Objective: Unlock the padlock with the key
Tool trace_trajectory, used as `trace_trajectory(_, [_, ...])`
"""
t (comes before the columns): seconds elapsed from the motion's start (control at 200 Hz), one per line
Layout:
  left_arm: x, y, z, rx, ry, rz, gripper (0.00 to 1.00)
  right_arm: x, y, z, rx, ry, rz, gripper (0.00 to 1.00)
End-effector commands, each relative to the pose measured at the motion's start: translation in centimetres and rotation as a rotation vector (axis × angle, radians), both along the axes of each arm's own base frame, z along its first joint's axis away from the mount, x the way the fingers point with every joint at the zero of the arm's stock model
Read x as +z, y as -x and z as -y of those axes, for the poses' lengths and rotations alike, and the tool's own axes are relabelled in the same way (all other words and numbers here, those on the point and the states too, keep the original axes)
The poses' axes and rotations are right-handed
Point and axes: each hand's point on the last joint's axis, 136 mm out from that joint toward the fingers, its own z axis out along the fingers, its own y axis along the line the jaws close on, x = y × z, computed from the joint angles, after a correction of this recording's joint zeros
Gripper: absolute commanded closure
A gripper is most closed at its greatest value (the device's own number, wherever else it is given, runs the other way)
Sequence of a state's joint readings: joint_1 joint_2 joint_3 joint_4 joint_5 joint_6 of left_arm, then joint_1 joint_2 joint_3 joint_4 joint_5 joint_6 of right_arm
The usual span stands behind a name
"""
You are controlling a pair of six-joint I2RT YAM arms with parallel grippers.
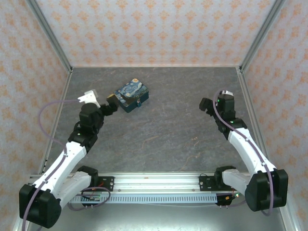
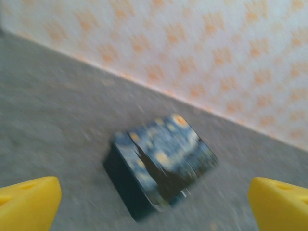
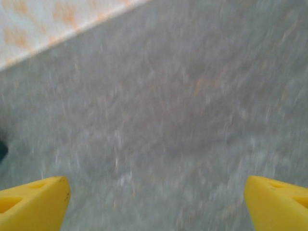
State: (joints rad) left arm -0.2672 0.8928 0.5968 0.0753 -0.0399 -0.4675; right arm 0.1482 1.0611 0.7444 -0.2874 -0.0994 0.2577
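**Padlock, key:** too small to place for certain; neither is held.

**Blue swirl-print box** [image 1: 131, 95]: upper left of centre in the top view, lying on the grey table [image 1: 168, 130].

**Left gripper** [image 1: 112, 105]: just beside the box's left corner, yellow fingers [image 2: 29, 202] wide apart, empty.

**Right gripper** [image 1: 206, 106]: right of centre, well apart from the box, fingers [image 3: 33, 202] likewise spread over bare table.

**Progress, as judged:** nothing grasped; key pickup, insertion and turning all remain.

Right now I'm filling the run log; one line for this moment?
left gripper: open, facing blue swirl-print box | right gripper: open, over table | grasped: nothing
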Motion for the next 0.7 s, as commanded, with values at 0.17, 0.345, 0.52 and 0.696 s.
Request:
trace_trajectory(0.17, [-4.8, 2.4, 10.3, -0.229, 0.188, -0.142, 0.0, -7.4, 8.0, -3.6, 0.056, 0.081, -0.463, 0.18])
trace_trajectory(0.345, [-5.6, 2.3, 14.3, -0.322, 0.146, -0.181, 0.0, -11.1, 9.3, -4.6, 0.088, 0.163, -0.641, 0.33])
trace_trajectory(0.52, [-6.3, 1.8, 16.0, -0.361, 0.144, -0.196, 0.0, -12.3, 9.3, -5.1, 0.091, 0.186, -0.688, 0.45])
trace_trajectory(0.696, [-6.6, 1.8, 16.8, -0.377, 0.131, -0.209, 0.0, -12.9, 9.2, -5.3, 0.103, 0.19, -0.702, 0.51])
